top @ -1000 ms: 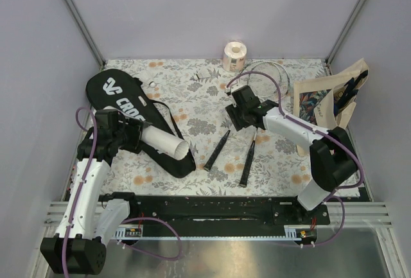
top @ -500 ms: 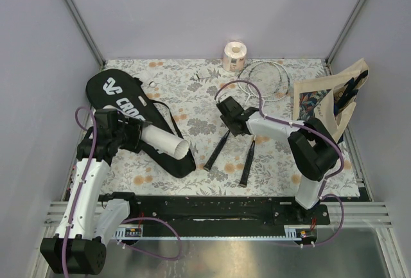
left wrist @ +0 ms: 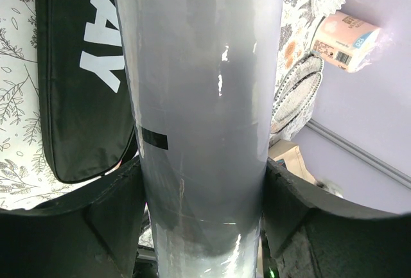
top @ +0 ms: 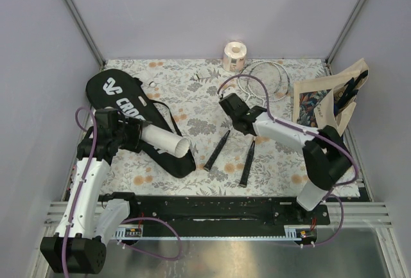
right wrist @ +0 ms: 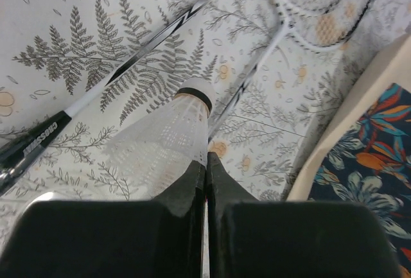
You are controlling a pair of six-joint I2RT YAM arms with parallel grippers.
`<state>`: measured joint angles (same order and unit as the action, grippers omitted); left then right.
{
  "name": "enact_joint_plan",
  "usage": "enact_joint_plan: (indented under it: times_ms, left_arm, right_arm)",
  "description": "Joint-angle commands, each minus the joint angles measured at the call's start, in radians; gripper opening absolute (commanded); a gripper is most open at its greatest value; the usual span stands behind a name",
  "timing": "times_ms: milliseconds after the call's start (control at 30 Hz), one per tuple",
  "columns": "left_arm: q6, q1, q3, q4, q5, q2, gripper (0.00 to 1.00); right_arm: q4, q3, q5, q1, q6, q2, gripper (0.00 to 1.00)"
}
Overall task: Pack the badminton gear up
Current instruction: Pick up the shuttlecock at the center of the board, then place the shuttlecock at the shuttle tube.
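left gripper (left wrist: 202, 217) clamped round white cylindrical tube (left wrist: 202, 66), held over long black CROSSWAY racket bag (top: 119, 95), mouth probably presented to right gripper (right wrist: 205, 162), which looks pinched shut on white feather shuttlecock (right wrist: 168, 138) for loading.

On the black racket bag (top: 122, 98), the top view gives us a white emblem and then the white capitals "CRO"; the rest of the word is covered there. From the left wrist view we read more white capitals on the same bag (left wrist: 83, 98), turned on their side, with "AY" clear. In the right wrist view, one racket (right wrist: 42, 140) carries "CROSSWAY" in small white letters on the dark part of its shaft. The paper roll (left wrist: 343, 34) bears a barcode; its print is too small for us to read.
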<state>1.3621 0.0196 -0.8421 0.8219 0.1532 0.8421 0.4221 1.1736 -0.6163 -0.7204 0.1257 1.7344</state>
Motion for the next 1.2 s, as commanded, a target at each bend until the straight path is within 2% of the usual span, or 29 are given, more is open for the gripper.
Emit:
enact_joint_plan:
  times_ms: [0, 133, 233, 367, 567, 767, 1167]
  left_arm:
    - [0.035, -0.004, -0.015, -0.05, 0.019, 0.012, 0.63]
    - [0.038, -0.007, -0.017, -0.049, 0.037, 0.028, 0.63]
    - [0.04, -0.007, -0.023, -0.049, 0.036, 0.029, 0.63]
    - [0.035, -0.007, -0.035, -0.05, 0.036, 0.032, 0.63]
    - [0.048, -0.007, -0.037, -0.056, 0.042, 0.035, 0.62]
    - [0.06, -0.007, -0.023, -0.061, 0.046, 0.023, 0.61]
    - [0.055, -0.007, -0.023, -0.061, 0.039, 0.02, 0.61]
  right_arm:
    - [0.021, 0.014, 0.036, -0.011, -0.027, -0.217, 0.0]
    - [0.004, -0.044, 0.238, -0.01, -0.064, -0.402, 0.0]
    - [-0.087, -0.141, 0.476, -0.01, -0.067, -0.557, 0.0]
    - [-0.23, -0.247, 0.697, -0.01, -0.148, -0.706, 0.0]
    - [-0.517, -0.364, 1.006, -0.016, -0.336, -0.763, 0.0]
    - [-0.695, -0.399, 0.998, -0.103, -0.414, -0.727, 0.0]
    - [-0.632, -0.29, 0.941, -0.191, -0.529, -0.576, 0.0]
